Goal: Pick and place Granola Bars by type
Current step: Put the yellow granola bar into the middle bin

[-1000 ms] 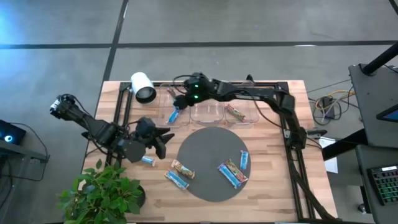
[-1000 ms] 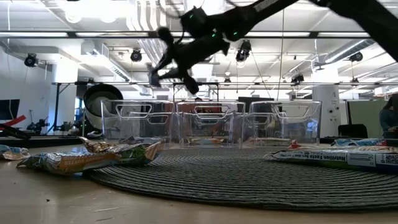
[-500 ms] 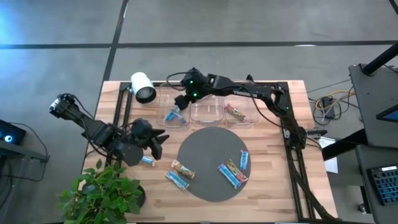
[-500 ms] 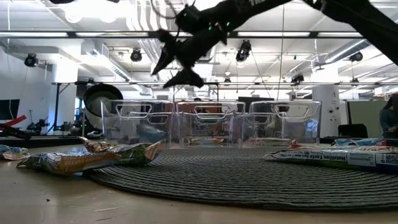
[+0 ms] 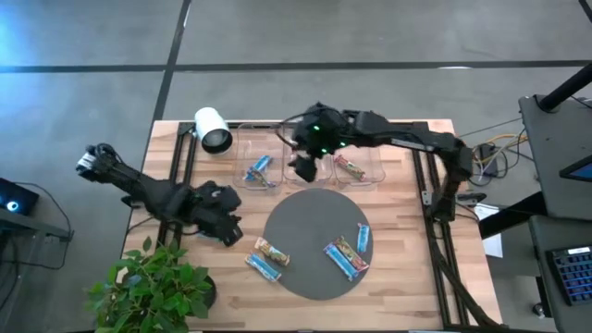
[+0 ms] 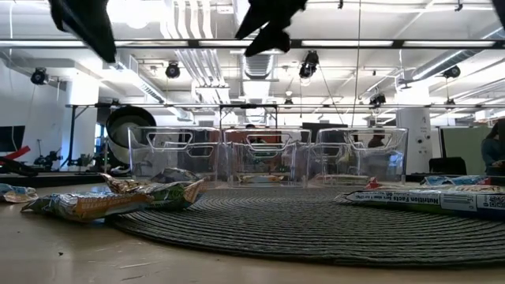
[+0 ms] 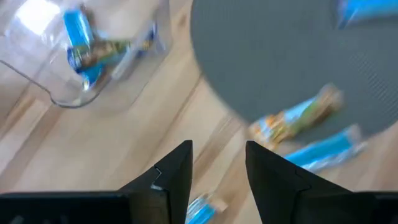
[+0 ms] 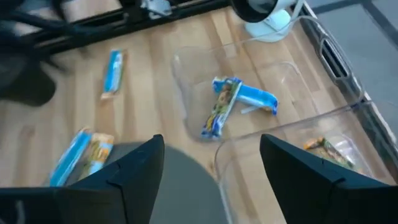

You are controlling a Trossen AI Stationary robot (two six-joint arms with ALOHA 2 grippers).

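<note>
Right claw (image 5: 303,169): wide open, empty, over the middle bin (image 5: 308,165).
Left claw (image 5: 225,225): slightly open, empty, left of the mat (image 5: 316,242).
Blue bars (image 5: 260,168): in the bin left of that middle one.

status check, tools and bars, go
Right tool open, empty, over middle bin. Left tool open over small blue bar. Two blue bars in left bin. Nothing blocking.
</note>
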